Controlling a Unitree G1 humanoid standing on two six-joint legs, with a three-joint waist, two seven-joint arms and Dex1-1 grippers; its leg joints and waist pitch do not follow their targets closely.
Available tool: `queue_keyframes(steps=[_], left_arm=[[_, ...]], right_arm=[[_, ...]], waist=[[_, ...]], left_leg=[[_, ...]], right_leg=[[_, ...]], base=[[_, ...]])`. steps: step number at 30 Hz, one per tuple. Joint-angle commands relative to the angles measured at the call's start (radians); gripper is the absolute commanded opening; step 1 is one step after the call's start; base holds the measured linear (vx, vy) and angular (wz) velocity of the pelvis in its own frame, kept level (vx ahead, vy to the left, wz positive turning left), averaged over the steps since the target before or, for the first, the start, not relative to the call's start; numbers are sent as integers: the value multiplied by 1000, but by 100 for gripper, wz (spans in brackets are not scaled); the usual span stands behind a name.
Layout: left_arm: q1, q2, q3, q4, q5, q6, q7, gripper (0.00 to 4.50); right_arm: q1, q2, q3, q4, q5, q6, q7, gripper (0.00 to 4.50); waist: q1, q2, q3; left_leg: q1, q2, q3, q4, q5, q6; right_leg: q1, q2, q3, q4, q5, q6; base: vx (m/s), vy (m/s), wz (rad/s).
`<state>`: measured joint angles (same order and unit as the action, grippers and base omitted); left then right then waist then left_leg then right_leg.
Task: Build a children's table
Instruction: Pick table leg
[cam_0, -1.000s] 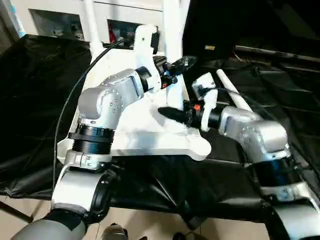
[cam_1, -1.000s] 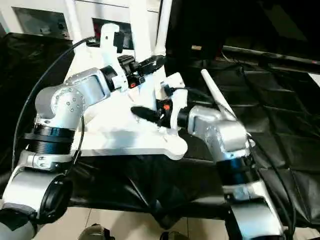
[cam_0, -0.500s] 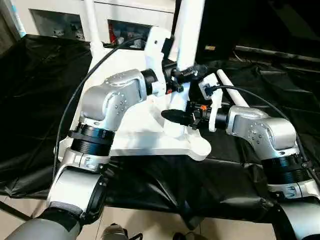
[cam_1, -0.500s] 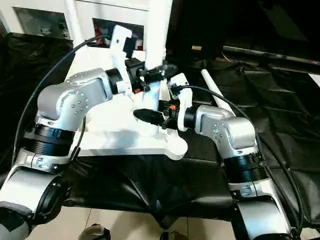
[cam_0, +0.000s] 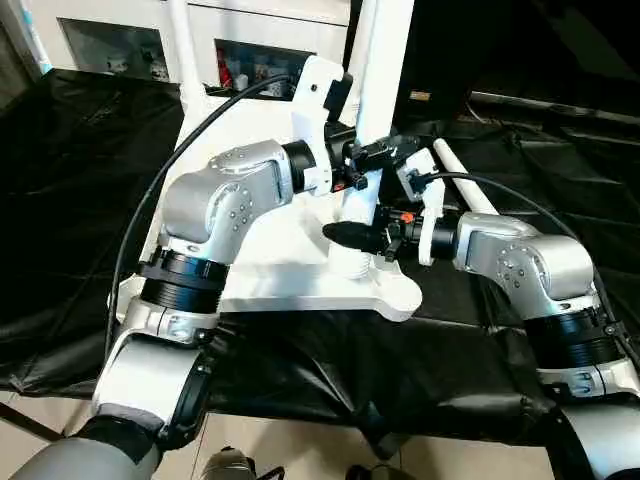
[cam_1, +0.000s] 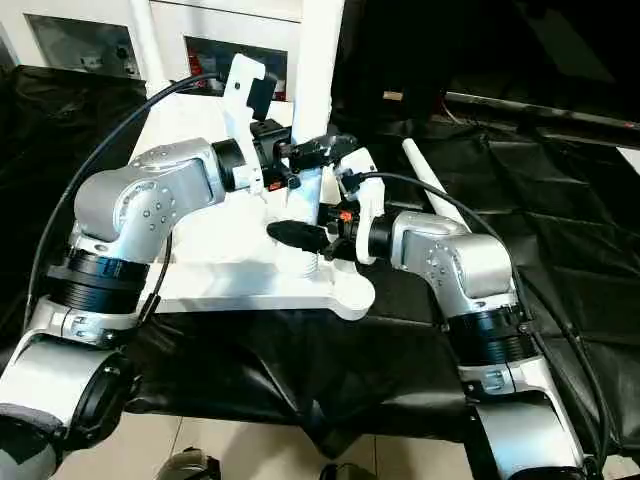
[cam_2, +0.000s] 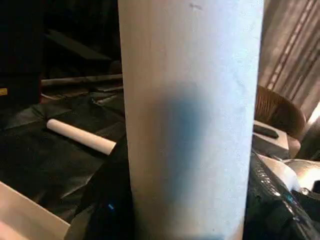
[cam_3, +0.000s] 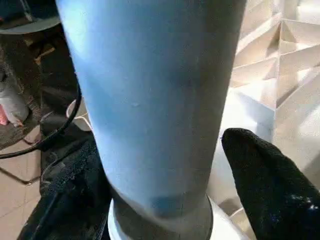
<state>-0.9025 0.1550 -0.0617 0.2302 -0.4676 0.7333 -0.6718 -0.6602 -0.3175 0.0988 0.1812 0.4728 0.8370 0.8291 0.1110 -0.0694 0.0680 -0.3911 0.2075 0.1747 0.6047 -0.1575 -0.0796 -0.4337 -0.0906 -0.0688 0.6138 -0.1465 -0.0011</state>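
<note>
Between the two grippers, a white tubular leg (cam_0: 378, 70) is standing upright in the near right corner socket (cam_0: 347, 262) of the upturned white tabletop (cam_0: 255, 255), which is lying ribbed side up on a black-draped table (cam_0: 60, 190). The left gripper (cam_0: 385, 153) is reaching in from the left and clamping the leg partway up, its black fingers (cam_0: 392, 150) pressing against the tube on both sides; in the left wrist view the tube (cam_2: 190, 115) is standing right between that gripper's own fingers. Lower down, just above the socket, the right gripper (cam_0: 362, 238) is coming in from the right with its jaws spread around the base of the leg. In the right wrist view one black fingertip (cam_3: 267, 185) is standing apart from the tube, with bare tabletop ribs (cam_3: 285, 45) showing in the gap, so this gripper is bracketing the leg rather than squeezing it.

Beyond the right gripper, a second white leg (cam_0: 466, 185) is lying loose on the black cloth, well apart from both hands. Behind the left gripper, another leg (cam_0: 183, 50) is rising upright from the far left corner of the tabletop. A black cable (cam_0: 165, 180) is looping over the left forearm.
</note>
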Motion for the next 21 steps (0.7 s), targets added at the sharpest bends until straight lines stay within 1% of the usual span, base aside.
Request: queue_keyframes(steps=[1, 2, 5, 6, 7, 10, 12, 15, 16, 17, 18, 21], left_arm=[[2, 0, -27, -41, -14, 13, -30, 188], [5, 0, -31, -48, -15, 18, -34, 188], [3, -1, -29, -49, -17, 22, -35, 188], [2, -2, -28, -49, -17, 23, -35, 188], [-1, -3, -26, -47, -18, 24, -35, 188], [0, -3, -22, -50, -21, 27, -38, 188], [4, -2, -26, -59, -23, 32, -43, 188], [11, -3, -32, -70, -23, 37, -43, 188], [12, -3, -34, -71, -23, 37, -44, 188], [12, -3, -34, -71, -23, 37, -44, 188], [12, -3, -34, -70, -22, 37, -44, 188], [12, 3, -40, -65, -13, 34, -50, 188]], right_arm=[[-9, -22, -1, 6, -14, 6, -7, 327], [-7, -21, 0, 5, -12, 6, -4, 310], [-6, -20, -1, 4, -9, 8, 0, 305], [-5, -20, -2, 4, -7, 9, 2, 293], [-5, -20, -2, 5, -6, 9, 5, 268], [-1, -19, -6, 6, -2, 9, 7, 260], [1, -19, -7, 7, -2, 4, 10, 234], [2, -17, -9, 13, -9, -19, 10, 217], [2, -16, -9, 15, -12, -26, 10, 243], [2, -16, -9, 15, -12, -26, 10, 243], [1, -15, -10, 17, -11, -26, 10, 275], [-1, -12, -7, 12, -17, -20, 1, 277]], waist=[[-1, -6, -88], [-1, -6, -88], [-1, -5, -87], [-1, -6, -88], [-1, -5, -88], [0, -6, -88], [-1, -4, -88], [-1, -6, -87], [-1, -5, -88], [-1, -4, -87], [-1, -4, -87], [-1, -4, -88]], left_leg=[[15, 10, 5, -62, -158, -20], [15, 9, 6, -63, -158, -19], [15, 9, 6, -63, -162, -19], [14, 9, 5, -63, -159, -20], [14, 9, 6, -63, -159, -20], [15, 9, 6, -62, -158, -18], [15, 9, 5, -63, -158, -19], [14, 9, 6, -62, -160, -19], [14, 9, 5, -63, -160, -20], [15, 9, 5, -63, -162, -21], [15, 9, 5, -63, -162, -21], [15, 9, 5, -63, -161, -21]], right_leg=[[72, -39, 33, -64, -243, -144], [71, -38, 33, -64, -240, -146], [71, -38, 33, -65, -245, -143], [72, -38, 33, -64, -243, -143], [72, -38, 33, -65, -244, -143], [72, -38, 33, -64, -239, -145], [71, -38, 33, -64, -238, -146], [72, -38, 33, -64, -238, -147], [72, -39, 33, -64, -241, -147], [71, -38, 33, -64, -244, -146], [71, -38, 33, -64, -244, -146], [71, -37, 33, -63, -236, -149]], base=[[0, 0, 0], [0, 0, 0], [0, 0, 0], [0, 0, 0], [0, 0, 0], [0, 0, 0], [0, 0, 0], [0, 0, 0], [0, 0, 0], [0, 0, 0], [0, 0, 0], [0, 0, 0]])
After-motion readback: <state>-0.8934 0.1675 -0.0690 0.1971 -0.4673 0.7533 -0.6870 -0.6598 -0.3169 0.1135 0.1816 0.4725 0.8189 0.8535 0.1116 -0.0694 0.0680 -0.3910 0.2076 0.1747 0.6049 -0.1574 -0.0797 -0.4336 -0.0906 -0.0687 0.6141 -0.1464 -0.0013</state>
